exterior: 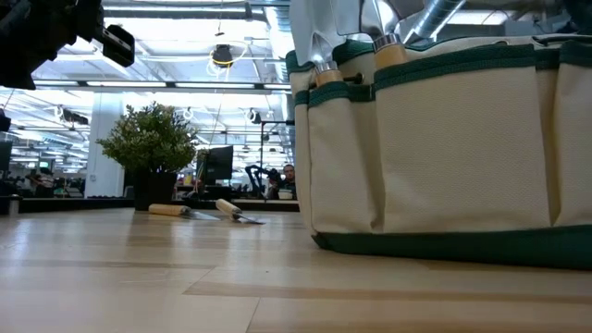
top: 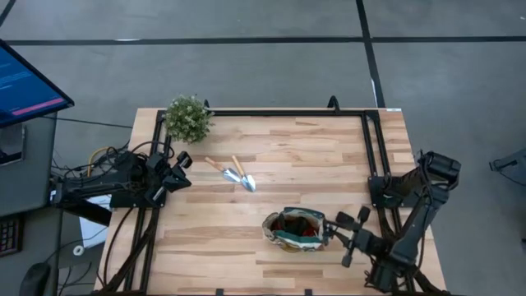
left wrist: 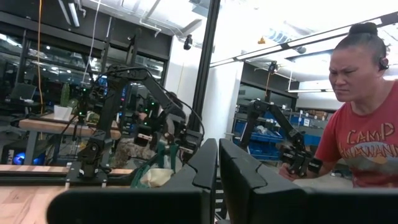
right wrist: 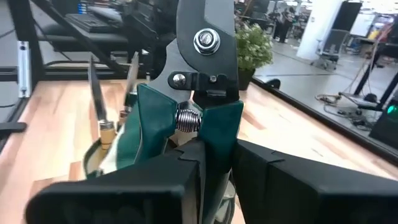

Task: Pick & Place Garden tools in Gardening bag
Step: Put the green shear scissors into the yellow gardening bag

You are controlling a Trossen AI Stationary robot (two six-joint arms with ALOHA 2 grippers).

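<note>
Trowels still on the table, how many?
2. Both lie mid-table between the plant and the bag: one trowel on the left, the other beside it, heads nearly touching. More tools stand in the bag's pockets; some may be hidden.

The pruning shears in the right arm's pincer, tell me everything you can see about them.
The pruning shears have green handles, dark metal blades joined by a silver pivot bolt, and a coiled spring between the handles. The blades look closed. The right pincer is shut on the handles, with the blades pointing away from the wrist, holding them at the gardening bag, which already has wooden-handled tools in it. In the overhead view the shears cannot be made out.
</note>
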